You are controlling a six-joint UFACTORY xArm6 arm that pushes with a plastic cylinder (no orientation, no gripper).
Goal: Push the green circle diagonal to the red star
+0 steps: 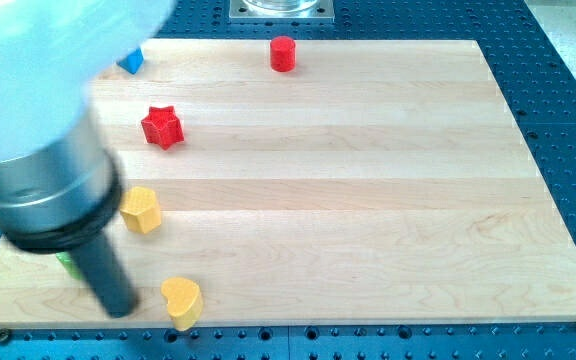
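Observation:
The red star (163,127) lies on the wooden board (368,200) at the view's upper left. Only a small green sliver (67,264) of a green block shows at the lower left, behind my rod; its shape cannot be made out. My tip (120,308) rests on the board just right of and below that green block, left of a yellow heart (182,301). The large grey arm body hides the board's left side.
A yellow block (141,211) lies right of the rod, below the red star. A red cylinder (284,53) stands at the top middle. A blue block (131,62) peeks out at the top left. The board's bottom edge runs just below my tip.

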